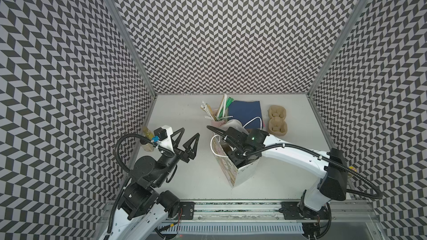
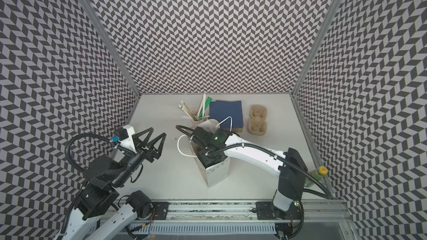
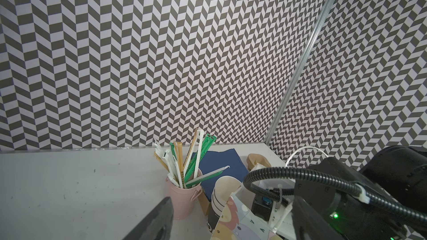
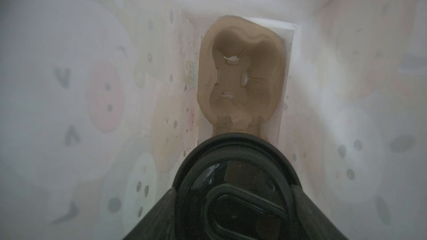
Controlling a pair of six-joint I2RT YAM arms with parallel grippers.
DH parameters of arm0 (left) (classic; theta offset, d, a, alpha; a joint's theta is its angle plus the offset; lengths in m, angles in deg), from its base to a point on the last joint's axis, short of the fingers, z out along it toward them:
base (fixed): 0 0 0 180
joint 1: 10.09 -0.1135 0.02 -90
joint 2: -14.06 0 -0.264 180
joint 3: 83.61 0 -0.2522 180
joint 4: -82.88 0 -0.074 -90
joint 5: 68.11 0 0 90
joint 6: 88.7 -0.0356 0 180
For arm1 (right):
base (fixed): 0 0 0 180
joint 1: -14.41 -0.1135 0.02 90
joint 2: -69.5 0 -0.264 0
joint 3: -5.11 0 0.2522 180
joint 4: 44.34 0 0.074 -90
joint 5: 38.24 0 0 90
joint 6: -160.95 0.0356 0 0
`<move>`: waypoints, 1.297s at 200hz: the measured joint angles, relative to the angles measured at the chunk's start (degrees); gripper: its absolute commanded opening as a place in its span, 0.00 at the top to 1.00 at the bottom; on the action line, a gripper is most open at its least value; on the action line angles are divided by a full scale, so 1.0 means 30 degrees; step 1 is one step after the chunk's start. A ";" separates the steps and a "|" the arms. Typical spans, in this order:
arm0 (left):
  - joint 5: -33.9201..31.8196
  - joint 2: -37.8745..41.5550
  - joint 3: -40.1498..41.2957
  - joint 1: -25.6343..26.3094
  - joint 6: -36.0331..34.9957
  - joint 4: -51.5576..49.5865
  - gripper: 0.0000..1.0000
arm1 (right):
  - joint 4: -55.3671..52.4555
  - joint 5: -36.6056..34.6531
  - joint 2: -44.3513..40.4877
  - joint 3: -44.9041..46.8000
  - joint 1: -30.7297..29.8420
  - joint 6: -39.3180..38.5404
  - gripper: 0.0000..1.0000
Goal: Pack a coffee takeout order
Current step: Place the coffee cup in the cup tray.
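Note:
My right gripper (image 4: 235, 190) reaches down inside the patterned paper bag (image 1: 240, 174) and is shut on the lidded cup; its black lid (image 4: 235, 165) fills the space between the jaws, and the cup's body is hidden. At the bag's bottom lies a tan two-cup carrier (image 4: 240, 77); the cup hangs over its nearer pocket. The navy napkin (image 1: 245, 111) lies flat at the back of the table. Left of the bag, my left gripper (image 1: 190, 132) hovers open and empty, with two fingers (image 3: 157, 220) in the left wrist view.
More tan carriers (image 1: 277, 117) sit at the back right. A pink bucket of straws (image 3: 182, 199) and a stack of white-lined cups (image 3: 223, 195) stand just behind the bag. Bottles stand at the left edge (image 1: 147, 141) and the right edge (image 2: 315, 176).

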 measured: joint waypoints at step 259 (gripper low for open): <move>-0.0015 -0.0007 0.0000 0.0000 0.0000 -0.0029 0.19 | -0.2280 -0.0146 0.0721 -0.1639 0.0000 0.0044 0.00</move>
